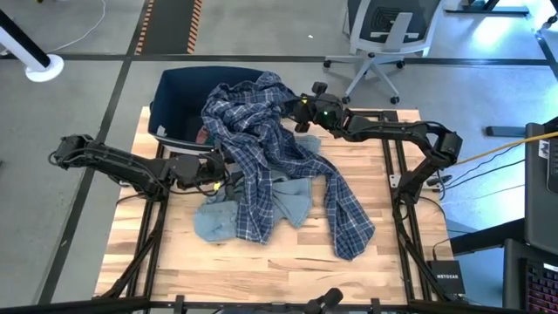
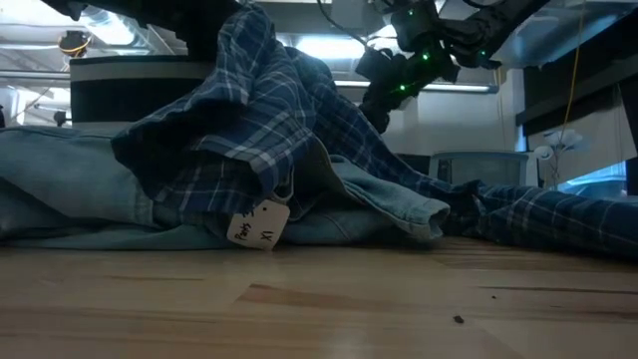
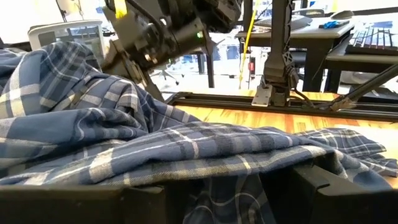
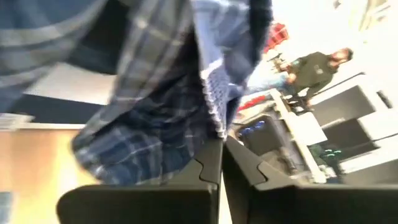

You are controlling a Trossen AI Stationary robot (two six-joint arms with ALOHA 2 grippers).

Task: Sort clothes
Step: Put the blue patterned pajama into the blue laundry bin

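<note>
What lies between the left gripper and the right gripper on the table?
In the high view, only the plaid shirt lies between the left gripper and the right gripper.

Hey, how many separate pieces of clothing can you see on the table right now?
2 clearly. The plaid shirt drapes from the bin's edge across the table, pinched by the right hand. The light grey-blue garment lies flat beneath it. More may be hidden underneath or in the bin.

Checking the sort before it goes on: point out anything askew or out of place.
The plaid shirt is half held up at the dark blue bin's edge and half across the table, over the light denim garment. The right hand is shut on its upper edge; the left hand sits at its side.
</note>
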